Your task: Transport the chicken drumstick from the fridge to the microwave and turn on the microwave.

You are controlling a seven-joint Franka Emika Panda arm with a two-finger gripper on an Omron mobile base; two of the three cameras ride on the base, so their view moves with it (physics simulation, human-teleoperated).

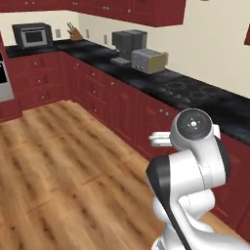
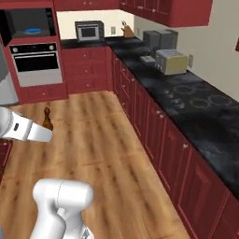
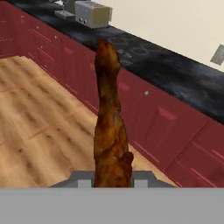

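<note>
Drumstick in hand: the chicken drumstick (image 3: pixel 110 127) is standing up out of the gripper (image 3: pixel 113 181) in the hand view, clamped at its lower end between the two fingers, thicker part near the fingers and the thinner end pointing away toward the worktop (image 3: pixel 175 72). Gripper is closed on it, jaws pressing both sides of the meat.

In the right base view the drumstick (image 2: pixel 47 119) is showing as a small brown shape at the tip of the white arm (image 2: pixel 23 128), hanging over the wood floor (image 2: pixel 102 154) at the left of the scene, well apart from the cabinets. The fingers themselves are hard to make out there, probably hidden behind the meat.

The microwave (image 2: pixel 29 23) is sitting far left, high in the red cabinetry, above the oven (image 2: pixel 36 63); something small and blue is visible through its dark front. A grey edge at the far left, beside the oven, is possibly the fridge (image 2: pixel 5 84), but too little is showing to be sure.

Along the right side the black worktop (image 2: pixel 186 102) is carrying a toaster (image 2: pixel 171 61) and a dark coffee machine (image 2: pixel 158 39); a small toaster oven (image 2: pixel 89 31) and a knife block (image 2: pixel 127 30) are standing at the far end.
</note>
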